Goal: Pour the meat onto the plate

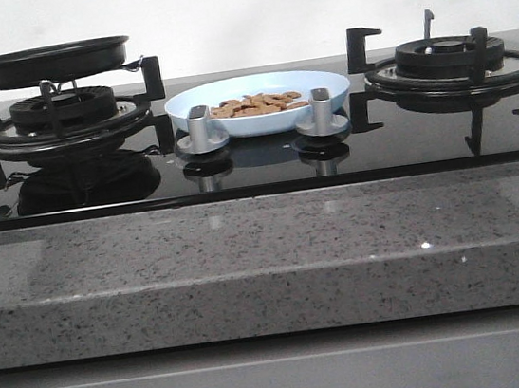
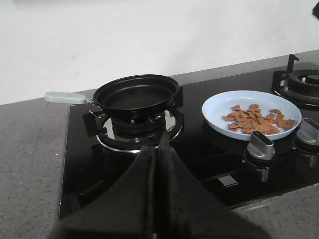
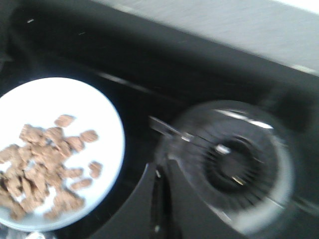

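Note:
The pale-blue plate (image 1: 322,90) sits on the black hob between the two burners, with the orange-brown meat slices (image 1: 257,104) heaped in it. It also shows in the left wrist view (image 2: 214,107) with the meat (image 2: 256,119), and blurred in the right wrist view (image 3: 102,107) with the meat (image 3: 42,159). The black frying pan (image 1: 49,61) with a pale handle (image 2: 65,97) rests empty on the left burner. My left gripper (image 2: 160,142) is shut and empty, in front of the pan. My right gripper (image 3: 162,169) is shut and empty, above the hob between plate and right burner. Neither gripper shows in the front view.
Two silver knobs (image 1: 200,130) (image 1: 321,112) stand in front of the plate. The right burner (image 1: 450,59) has raised black pan supports. A grey speckled counter (image 1: 268,260) runs along the front, with a white wall behind.

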